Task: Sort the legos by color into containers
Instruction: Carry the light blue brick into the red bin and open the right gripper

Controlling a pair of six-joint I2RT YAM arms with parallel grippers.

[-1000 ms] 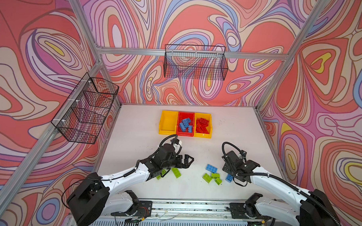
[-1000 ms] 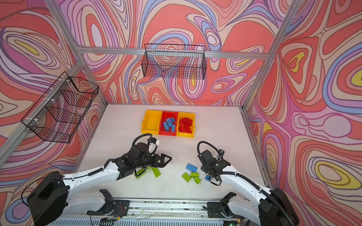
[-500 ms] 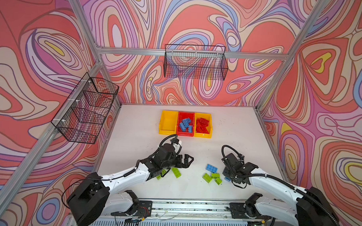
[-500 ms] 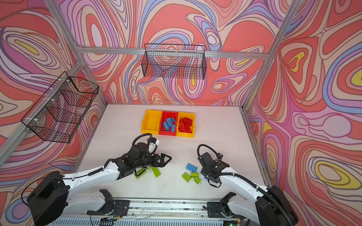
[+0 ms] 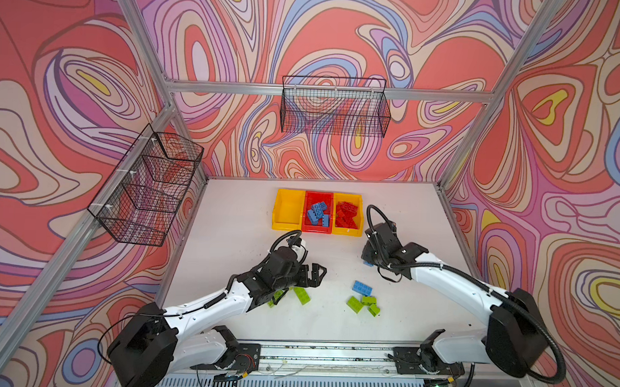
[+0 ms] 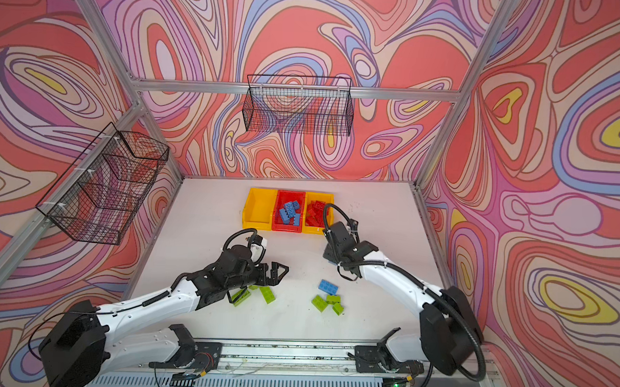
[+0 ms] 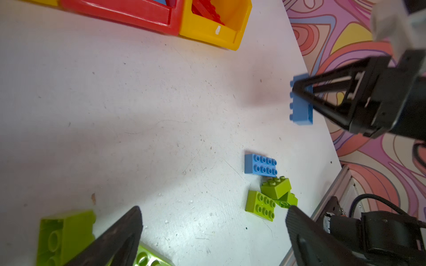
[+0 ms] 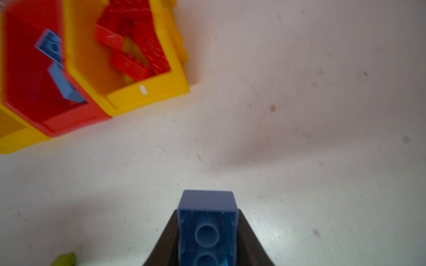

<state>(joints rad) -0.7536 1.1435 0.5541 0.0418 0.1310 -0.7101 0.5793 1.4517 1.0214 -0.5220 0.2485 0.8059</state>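
The right gripper (image 7: 297, 89) is clamped near one end of a blue brick (image 7: 302, 112), which is held off the white table (image 5: 229, 234). The red bin (image 5: 317, 229), where blue bricks are already gathered, lies farther back and to the left, and this arm is the nearer one. The left gripper (image 5: 318, 272) is spread wide over green bricks (image 5: 302, 295). In both top views the held brick is mostly hidden under the wrist. The right wrist view is blurred.

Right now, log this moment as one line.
right pincer: shut on blue brick, above table | left pincer: open, empty, near green bricks | table: loose blue brick, green cluster | red bin: blue bricks
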